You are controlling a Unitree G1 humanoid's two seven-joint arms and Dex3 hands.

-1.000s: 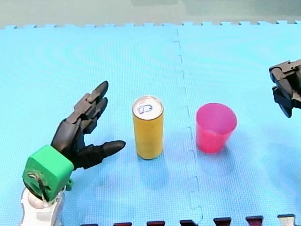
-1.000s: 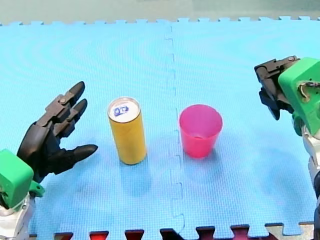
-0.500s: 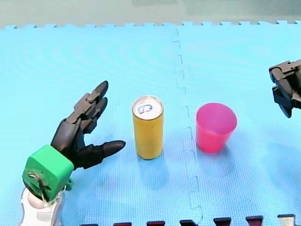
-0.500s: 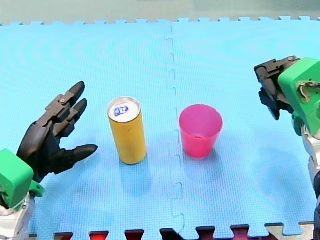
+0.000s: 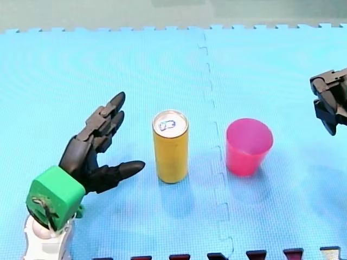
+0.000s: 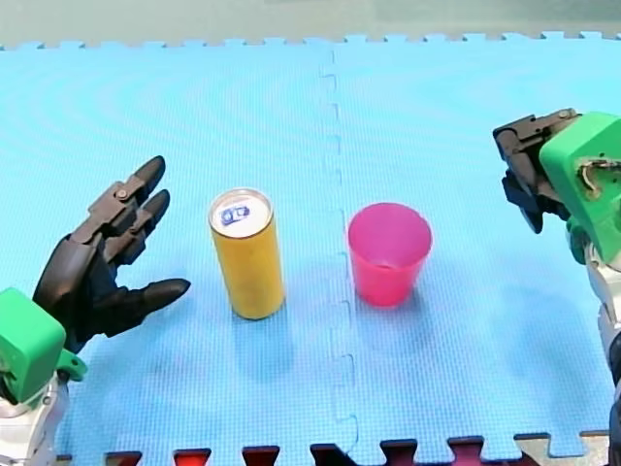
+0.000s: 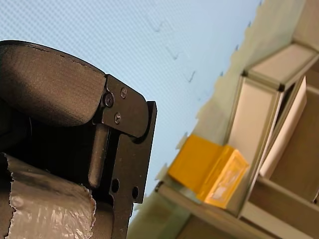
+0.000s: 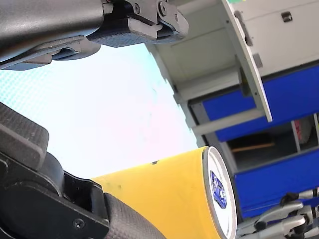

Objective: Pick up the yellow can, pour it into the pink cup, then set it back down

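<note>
Yellow can [image 5: 171, 147] is standing upright approx. mid blue foam mat [image 5: 108, 65]. Pink cup [image 5: 248, 146] is standing near it, toward mat's right edge, not touching. Left robot hand [image 5: 89, 157] is sitting unclenched btwn can and left edge, gripping nothing. Right robot hand [image 6: 529, 180] is sitting at right edge, fingers curled, gripping nothing.

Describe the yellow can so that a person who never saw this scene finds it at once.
On the blue foam mat, look near the middle, between the robot's left hand and the pink cup. The yellow can stands upright there, touching neither. It is the only tall, narrow cylinder, with a silver lid and pull tab.
</note>
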